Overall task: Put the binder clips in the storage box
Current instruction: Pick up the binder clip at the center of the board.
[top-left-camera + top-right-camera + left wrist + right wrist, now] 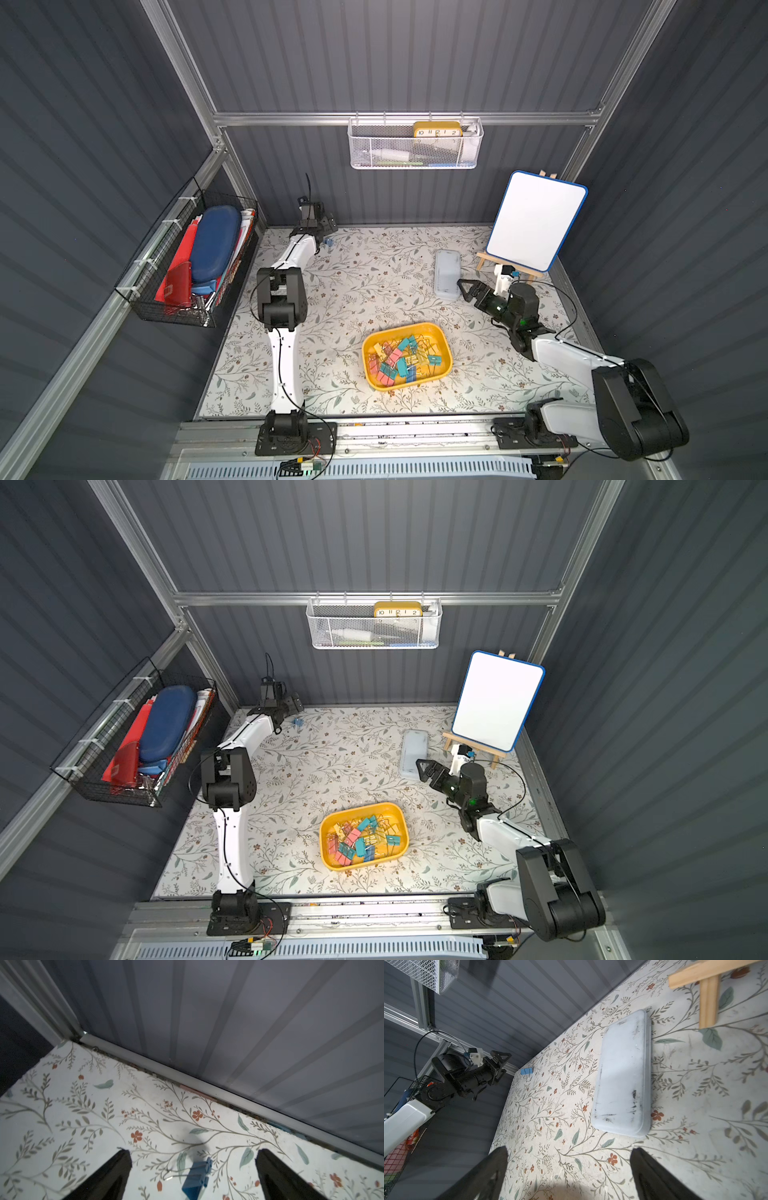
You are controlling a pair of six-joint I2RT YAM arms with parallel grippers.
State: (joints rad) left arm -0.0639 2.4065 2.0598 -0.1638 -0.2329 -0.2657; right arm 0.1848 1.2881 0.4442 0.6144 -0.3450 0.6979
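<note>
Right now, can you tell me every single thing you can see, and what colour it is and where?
storage box: one, yellow, near the table's middle
binder clips: many, pink, teal, blue and yellow, piled in the storage box
loose clip: one, blue, on the table's far edge
lid: one, grey-white, flat on the table by the easel
whiteboard: one, white with blue rim, on the wooden easel
mesh basket: one, white, back wall, holding a yellow clock
wire basket: one, black, side wall, holding blue and red things
table: one, flowery
left fingers: two, black, open, either side of the loose clip
right fingers: two, black, open, near the lid
</note>
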